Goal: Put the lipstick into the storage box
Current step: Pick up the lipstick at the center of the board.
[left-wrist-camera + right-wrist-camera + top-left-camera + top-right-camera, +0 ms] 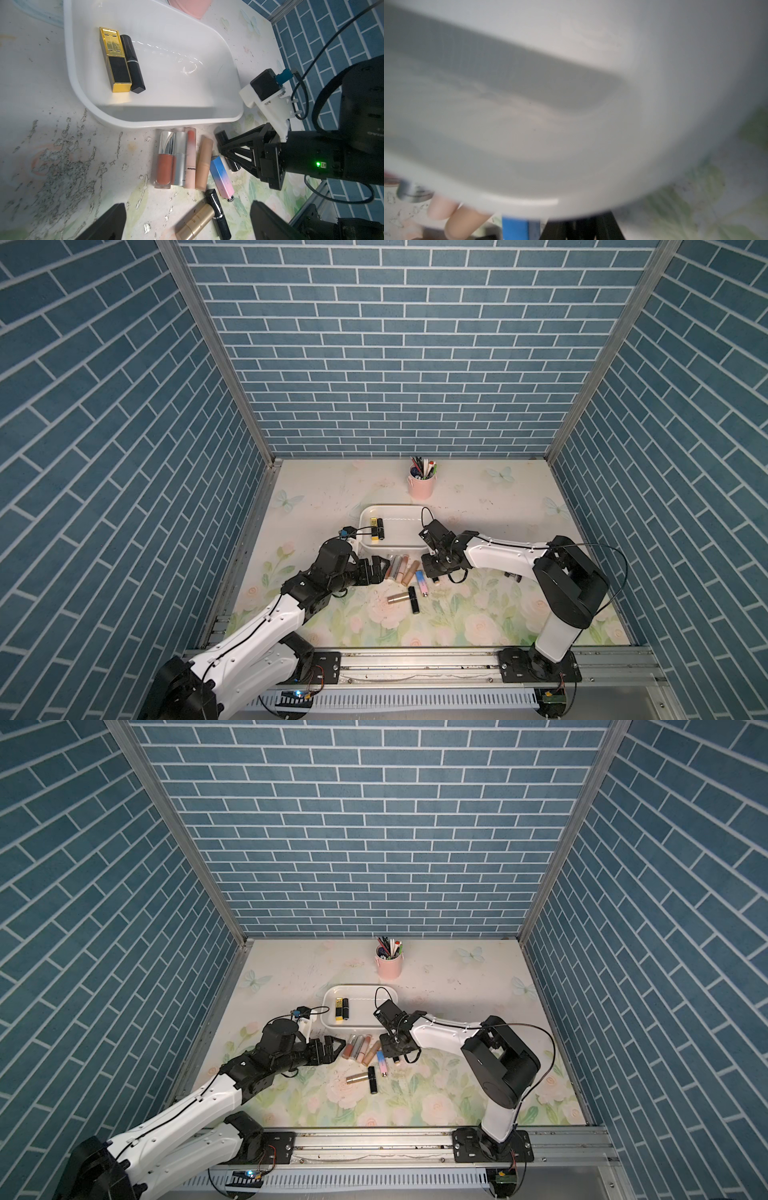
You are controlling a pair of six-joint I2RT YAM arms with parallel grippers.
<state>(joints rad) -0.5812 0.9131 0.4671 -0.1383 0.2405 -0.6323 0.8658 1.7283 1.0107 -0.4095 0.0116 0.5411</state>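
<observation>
The white storage box [390,508] [357,987] [68,62] holds a gold-and-black square lipstick [115,60] and a black lipstick [133,64] side by side. In front of it, several lipsticks [401,568] [182,160] lie in a row on the table. My right gripper [434,574] [395,1054] [225,150] points down at the row's right end, its fingers closed around a small black lipstick [221,134] lying there. The right wrist view is blurred and filled by the box wall [571,104]. My left gripper [380,566] [187,224] is open at the row's left end and holds nothing.
A blue-to-pink tube [422,583] [221,176], a gold tube [398,597] [195,222] and a black tube [412,599] [218,214] lie nearer the front. A pink pen cup [421,485] stands behind the box. Blue brick walls close in three sides.
</observation>
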